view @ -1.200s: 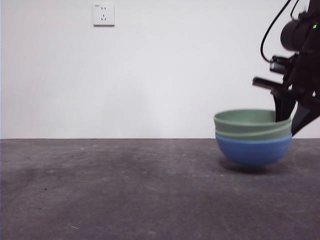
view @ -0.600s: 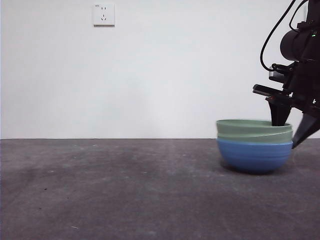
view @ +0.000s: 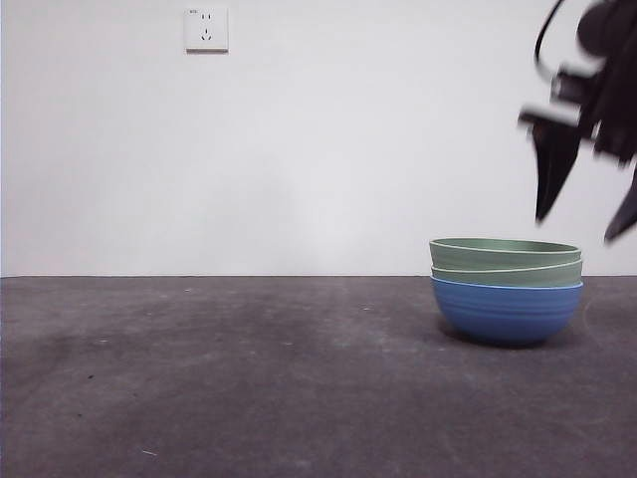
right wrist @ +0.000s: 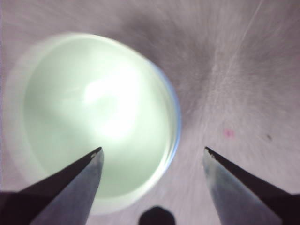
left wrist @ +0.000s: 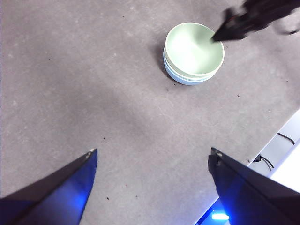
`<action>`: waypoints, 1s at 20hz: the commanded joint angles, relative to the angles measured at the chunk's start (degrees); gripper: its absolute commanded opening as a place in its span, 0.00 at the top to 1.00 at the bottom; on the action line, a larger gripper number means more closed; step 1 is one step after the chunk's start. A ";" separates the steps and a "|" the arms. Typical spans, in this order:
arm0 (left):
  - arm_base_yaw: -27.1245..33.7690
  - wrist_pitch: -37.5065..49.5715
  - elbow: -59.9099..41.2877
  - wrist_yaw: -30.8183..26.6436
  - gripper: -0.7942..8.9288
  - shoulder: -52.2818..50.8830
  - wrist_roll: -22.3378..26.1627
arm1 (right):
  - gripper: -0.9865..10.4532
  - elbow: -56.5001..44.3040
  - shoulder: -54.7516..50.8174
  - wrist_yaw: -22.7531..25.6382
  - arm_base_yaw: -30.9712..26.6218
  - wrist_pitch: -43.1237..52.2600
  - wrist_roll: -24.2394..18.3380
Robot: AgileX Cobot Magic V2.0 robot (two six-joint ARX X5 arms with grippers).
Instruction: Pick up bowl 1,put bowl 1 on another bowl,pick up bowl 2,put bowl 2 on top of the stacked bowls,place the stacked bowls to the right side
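Stacked bowls (view: 507, 291) on table, right hand (view: 585, 214) above (seemingly spread)

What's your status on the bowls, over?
Right gripper open, above the stacked bowls, not touching. Stack set on table, blue bowl at bottom. Left gripper open, waiting. Nothing in the way.

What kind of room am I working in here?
Probably a lab or test bench: a bare grey table, a plain white wall with a socket, and only the stacked bowls beneath the open right hand.
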 commanded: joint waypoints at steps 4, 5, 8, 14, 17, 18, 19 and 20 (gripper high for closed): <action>-0.02 0.28 -0.26 0.04 0.51 -0.02 2.25 | 0.61 0.09 -15.37 -0.09 4.33 -12.50 -2.10; -0.02 0.28 -0.26 0.15 0.51 -0.02 2.29 | 0.61 0.09 -18.12 -0.04 5.75 -14.88 -2.29; -0.02 -0.31 -0.26 0.39 0.51 -0.02 3.17 | 0.61 0.09 -25.09 0.07 10.47 -20.02 -2.62; -0.02 -3.45 -0.26 0.37 0.77 -0.02 3.74 | 0.90 0.09 -30.84 0.35 15.34 -28.72 -5.35; -0.02 -3.69 -0.26 0.37 0.93 -0.02 3.85 | 0.92 0.09 -30.75 0.33 15.56 -31.26 -8.17; -0.02 -3.65 -0.26 0.37 0.93 -0.02 3.98 | 0.92 0.09 -30.75 0.31 15.56 -30.82 -8.13; -0.02 -3.50 -0.26 0.33 0.93 -0.02 3.96 | 0.91 0.09 -30.75 0.31 15.56 -30.25 -8.02; -0.02 -3.37 -0.26 0.31 0.92 -0.02 3.93 | 0.91 0.09 -30.75 0.31 15.54 -29.73 -7.96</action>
